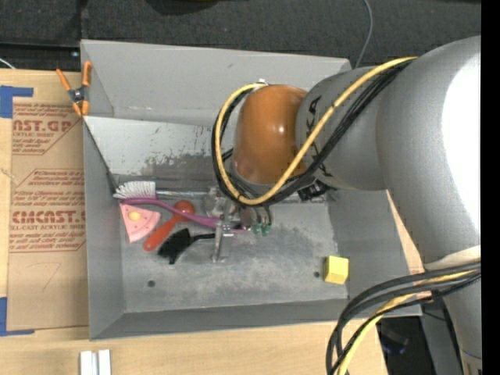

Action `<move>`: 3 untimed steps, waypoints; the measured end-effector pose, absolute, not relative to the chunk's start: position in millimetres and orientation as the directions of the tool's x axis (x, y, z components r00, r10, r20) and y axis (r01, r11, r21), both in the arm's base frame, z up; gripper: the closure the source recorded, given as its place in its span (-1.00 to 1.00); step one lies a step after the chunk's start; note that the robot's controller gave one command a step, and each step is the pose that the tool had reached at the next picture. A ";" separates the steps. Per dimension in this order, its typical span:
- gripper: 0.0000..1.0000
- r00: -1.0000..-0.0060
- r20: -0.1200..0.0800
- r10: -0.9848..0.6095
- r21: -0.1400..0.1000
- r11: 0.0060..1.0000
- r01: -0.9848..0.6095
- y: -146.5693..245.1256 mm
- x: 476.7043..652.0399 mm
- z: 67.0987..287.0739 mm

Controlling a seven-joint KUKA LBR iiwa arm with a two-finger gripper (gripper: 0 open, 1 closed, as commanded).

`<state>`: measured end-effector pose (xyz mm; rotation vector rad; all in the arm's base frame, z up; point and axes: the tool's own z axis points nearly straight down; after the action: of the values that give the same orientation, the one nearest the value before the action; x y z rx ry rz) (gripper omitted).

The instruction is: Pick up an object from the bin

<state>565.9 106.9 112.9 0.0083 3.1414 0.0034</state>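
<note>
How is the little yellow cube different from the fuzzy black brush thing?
The small yellow cube is boxy with flat sides; the black bristly brush is long and shaggy. The cube lies alone toward the grey metal bin's right; the brush lies left of the middle, next to a red spoon-shaped thing. The brush is close beside the tool; the cube is well apart from it. Both rest on the bin's floor.

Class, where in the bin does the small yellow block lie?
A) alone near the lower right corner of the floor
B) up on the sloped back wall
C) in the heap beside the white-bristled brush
A: the yellow block lies by itself at the lower right of the bin floor, well apart from the white-bristled brush.
</note>
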 end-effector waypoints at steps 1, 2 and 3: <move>-1.00 -0.999 -0.006 -0.042 0.004 0.999 -0.042 115.4 562.9 123.6; -1.00 -0.987 -0.013 -0.162 0.003 0.987 -0.162 72.7 594.9 162.8; -1.00 -0.990 0.003 -0.142 0.008 0.990 -0.142 122.2 569.3 87.8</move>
<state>569.3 122.2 87.8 -0.2239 3.1375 0.0114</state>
